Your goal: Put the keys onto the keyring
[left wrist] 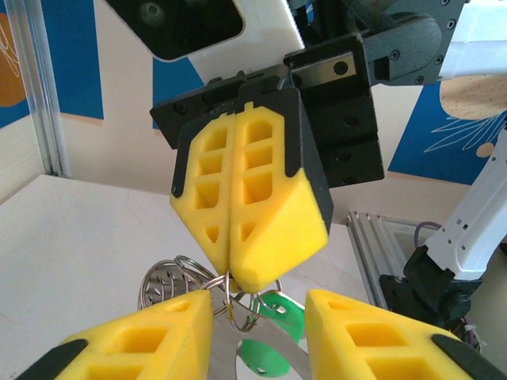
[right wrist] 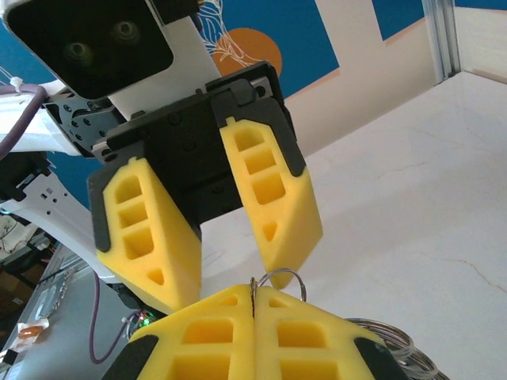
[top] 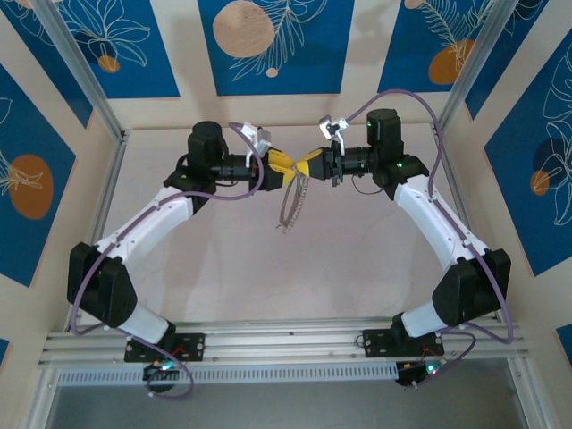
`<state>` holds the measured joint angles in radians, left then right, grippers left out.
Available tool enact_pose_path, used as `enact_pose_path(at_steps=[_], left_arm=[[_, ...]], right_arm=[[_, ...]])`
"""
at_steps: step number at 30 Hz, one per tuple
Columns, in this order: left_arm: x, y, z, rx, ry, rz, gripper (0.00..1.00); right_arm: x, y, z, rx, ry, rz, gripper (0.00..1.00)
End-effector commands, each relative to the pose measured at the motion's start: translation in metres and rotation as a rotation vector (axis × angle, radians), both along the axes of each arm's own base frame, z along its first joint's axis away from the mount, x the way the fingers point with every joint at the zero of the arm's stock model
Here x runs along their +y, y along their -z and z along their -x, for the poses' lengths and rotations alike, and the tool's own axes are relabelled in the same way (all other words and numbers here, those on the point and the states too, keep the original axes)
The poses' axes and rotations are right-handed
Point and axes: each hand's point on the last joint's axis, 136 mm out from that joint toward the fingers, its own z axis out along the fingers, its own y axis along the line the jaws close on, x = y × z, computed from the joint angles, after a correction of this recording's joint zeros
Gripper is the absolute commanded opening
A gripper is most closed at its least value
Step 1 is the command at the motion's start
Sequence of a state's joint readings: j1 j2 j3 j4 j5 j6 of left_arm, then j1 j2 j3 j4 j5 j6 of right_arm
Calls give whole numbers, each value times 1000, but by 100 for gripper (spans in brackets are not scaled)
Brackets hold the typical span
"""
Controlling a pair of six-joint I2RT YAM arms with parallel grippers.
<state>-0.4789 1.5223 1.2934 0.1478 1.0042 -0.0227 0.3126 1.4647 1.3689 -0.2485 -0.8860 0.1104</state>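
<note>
Both grippers meet in mid-air over the table's middle. My right gripper (top: 310, 164) (right wrist: 253, 291) is shut on a thin metal ring of the keyring (right wrist: 290, 275), which pokes out above its yellow pads. In the left wrist view the same ring (left wrist: 227, 305) hangs under the right gripper's closed tips (left wrist: 238, 277), with more grey coils (left wrist: 162, 285) beside it. The key's green head (left wrist: 281, 315) hangs just behind the ring, crossed by a grey metal strip. My left gripper (top: 284, 168) (left wrist: 257, 305) stands open, one finger on each side of the ring and key. A grey chain (top: 290, 210) dangles below the grippers.
The pale tabletop (top: 357, 268) lies well below the grippers. Aluminium frame posts (top: 80, 67) stand at the back corners and a rail (top: 286, 344) runs along the near edge by the arm bases. Cables loop from both wrists.
</note>
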Motion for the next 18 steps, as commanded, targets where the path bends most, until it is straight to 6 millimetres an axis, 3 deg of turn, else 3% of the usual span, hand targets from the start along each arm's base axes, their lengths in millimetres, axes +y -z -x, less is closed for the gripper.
enact_pose_path(at_steps=[1,11,18], left_arm=[[-3,-9,4,-28,40,12,32],[-11,-5,6,-22,63,14,22],[-17,-4,7,-19,80,19,8]], right_arm=[[3,-14,1,-48,-16,-14,0],[6,-15,1,-52,-19,-15,0],[6,-14,1,-49,-22,-14,0]])
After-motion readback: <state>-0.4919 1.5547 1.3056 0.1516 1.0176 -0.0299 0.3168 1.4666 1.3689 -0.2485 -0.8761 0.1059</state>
